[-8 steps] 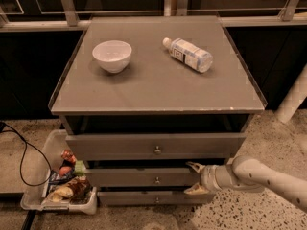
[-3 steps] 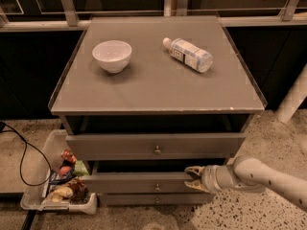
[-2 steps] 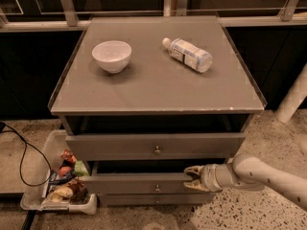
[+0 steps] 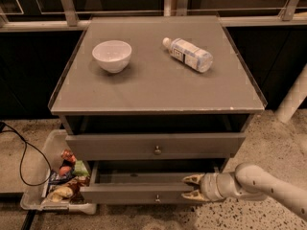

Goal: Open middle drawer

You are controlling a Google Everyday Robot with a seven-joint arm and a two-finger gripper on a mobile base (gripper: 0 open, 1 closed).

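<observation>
Since the middle drawer point(image 4: 129, 194), its end lying between the spread, unclosed fingers of the gripper point(image 4: 194, 188), now stands further out than moments ago, with bare interior exposed just behind the upper fingertip, opening is judged well advanced but possibly incomplete.

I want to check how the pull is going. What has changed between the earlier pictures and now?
The middle drawer has slid further out toward the camera, so more of its grey inside shows. The gripper, at the right end of the drawer front, has come back with it. The drawer above, the bowl and the bottle have stayed where they were.
</observation>
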